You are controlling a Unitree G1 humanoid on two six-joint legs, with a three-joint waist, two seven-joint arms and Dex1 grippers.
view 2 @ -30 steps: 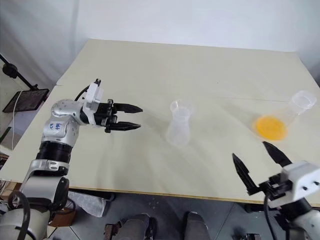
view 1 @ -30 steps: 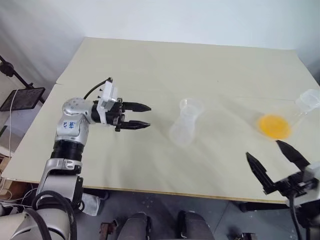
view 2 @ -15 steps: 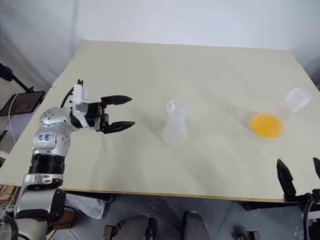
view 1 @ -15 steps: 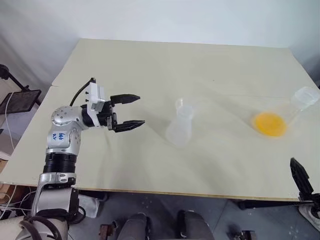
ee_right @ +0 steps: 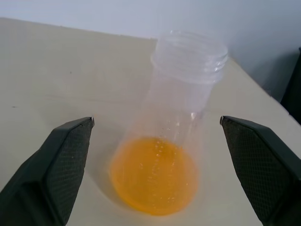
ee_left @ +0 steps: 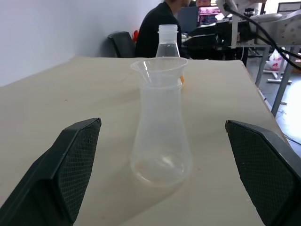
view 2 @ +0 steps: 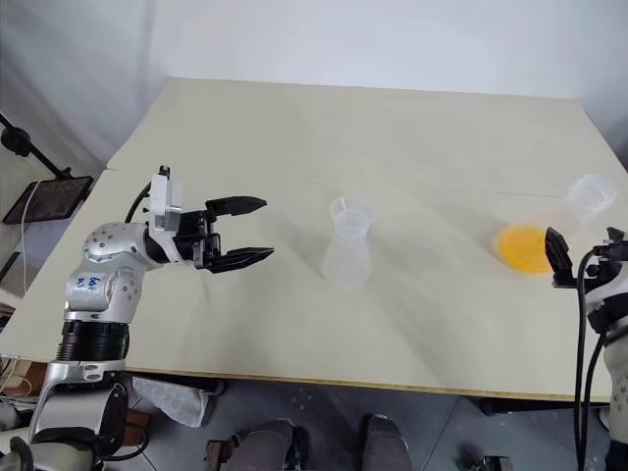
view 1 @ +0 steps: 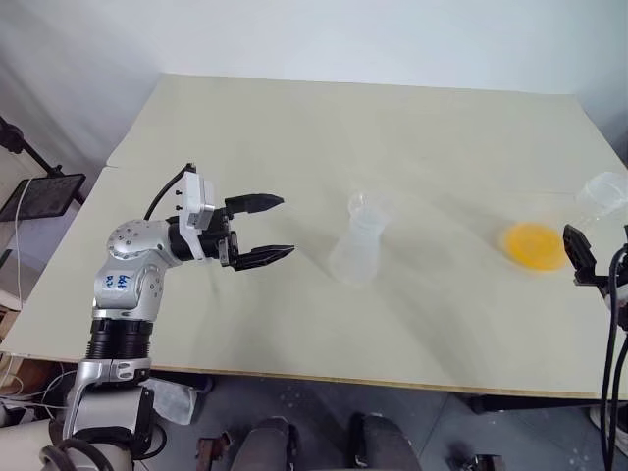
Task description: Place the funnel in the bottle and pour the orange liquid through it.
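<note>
The bottle (view 1: 358, 248) stands upright near the middle of the table (view 1: 324, 128), with the funnel (ee_left: 158, 67) seated in its neck; the left gripper (view 1: 265, 229) is level with it on its left side, fingers spread wide, holding nothing and well apart from the bottle. The orange liquid (ee_right: 154, 174) lies as a shallow pool in the base of a larger clear flask (ee_right: 181, 94) standing near the table's right edge. The right gripper (ee_right: 155, 155) faces this flask with its fingers (ee_right: 61, 160) spread to either side of it, not touching it.
</note>
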